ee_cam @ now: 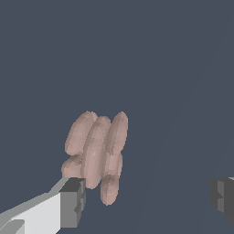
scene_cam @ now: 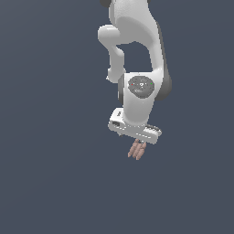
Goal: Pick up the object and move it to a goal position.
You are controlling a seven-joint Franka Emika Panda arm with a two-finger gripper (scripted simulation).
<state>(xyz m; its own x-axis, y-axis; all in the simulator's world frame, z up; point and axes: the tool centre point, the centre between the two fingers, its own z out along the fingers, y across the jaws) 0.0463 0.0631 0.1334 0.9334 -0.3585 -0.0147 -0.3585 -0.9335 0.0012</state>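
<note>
Seen from outside, only a white arm (scene_cam: pixel 137 59) folded down from above, wrist bent, flat hand body tilted with its lower edge sloping toward the exterior view's right; gripper (scene_cam: pixel 138 145) pointed downward, its fingers hidden behind the hand body and the pinkish-brown object (scene_cam: pixel 137 150), so no reading of the finger spacing from that side; object poking out just beneath the hand, lobes hanging downward and slightly slanted, against plain dark blue-grey ground (scene_cam: pixel 45 137). Closer in, from the wrist view, much more: gripper (ee_cam: pixel 148 199) spread wide, one grey fingertip (ee_cam: pixel 73 201) on a pale finger close against the object (ee_cam: pixel 98 153), the other grey fingertip (ee_cam: pixel 221 194) well apart from it, with bare ground (ee_cam: pixel 173 68) showing in the gap; jaws plainly not closed on anything. Lying near that first fingertip rather than centred between the two, a cluster of several sausage-like lobes side by side, matte, lengthwise across the line joining the fingertips; whether the near pad actually touches a lobe, cannot tell; likewise whether the cluster rests on the ground or hangs above it, not readable from either view.
</note>
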